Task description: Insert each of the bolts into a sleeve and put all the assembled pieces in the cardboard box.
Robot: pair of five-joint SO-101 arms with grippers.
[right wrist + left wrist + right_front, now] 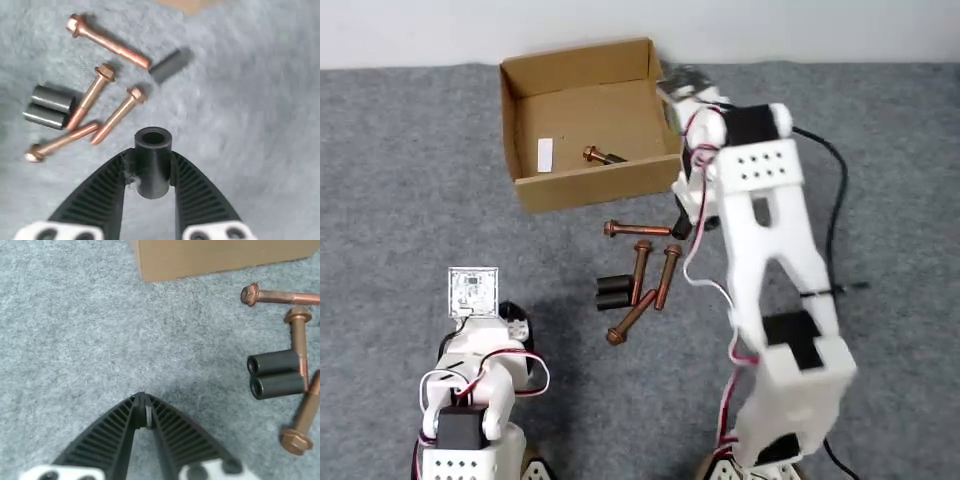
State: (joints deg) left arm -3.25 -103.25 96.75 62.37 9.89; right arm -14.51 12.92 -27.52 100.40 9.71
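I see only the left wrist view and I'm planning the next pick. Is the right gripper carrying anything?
Observer: Yes, the right gripper is shut on a black sleeve, with the bore's open end facing its camera.
Operator: Is anything in the cardboard box yet?
Observer: One bolt lies inside the cardboard box; it seems to carry a dark sleeve.
Operator: How many bolts lie loose?
Observer: Four loose bolts, counted in the right wrist view.

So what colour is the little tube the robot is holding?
Black. The sleeve shows best in the right wrist view.
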